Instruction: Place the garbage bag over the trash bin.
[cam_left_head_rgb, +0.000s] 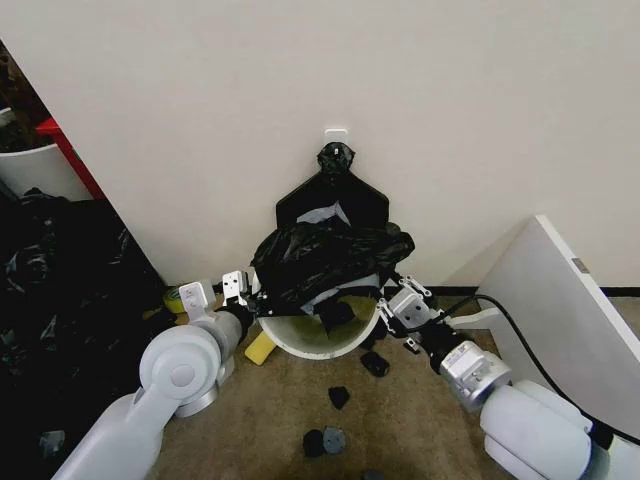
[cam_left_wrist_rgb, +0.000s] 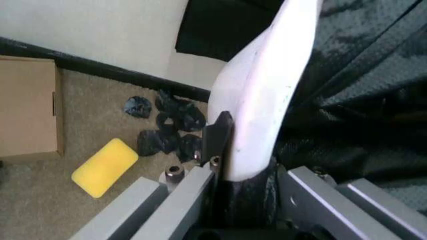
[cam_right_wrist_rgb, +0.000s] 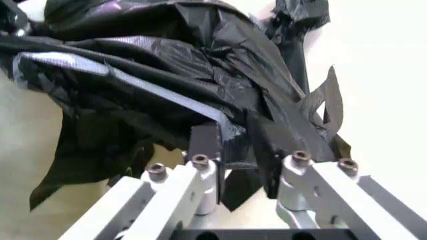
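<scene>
Two hands work the bin (cam_left_head_rgb: 318, 347) rim: the left hand (cam_left_head_rgb: 243, 291) pinches bag (cam_left_head_rgb: 325, 255) film against the bin's wall, the right hand (cam_left_head_rgb: 392, 303) grips a bunched fold. The bag lies heaped over the far rim, mouth half open. Thin film could tear or slip free. Brown carpet (cam_left_head_rgb: 400, 420), pale wall (cam_left_head_rgb: 300, 80) behind.

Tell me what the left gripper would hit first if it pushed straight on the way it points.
Probably nothing new: the left gripper already straddles the rolled rim of the round, pale white-green plastic trash bin, one finger outside it. Straight on, that rim would seat deeper between the fingers, with the crinkled black plastic garbage bag just beyond; depth is unclear.
</scene>
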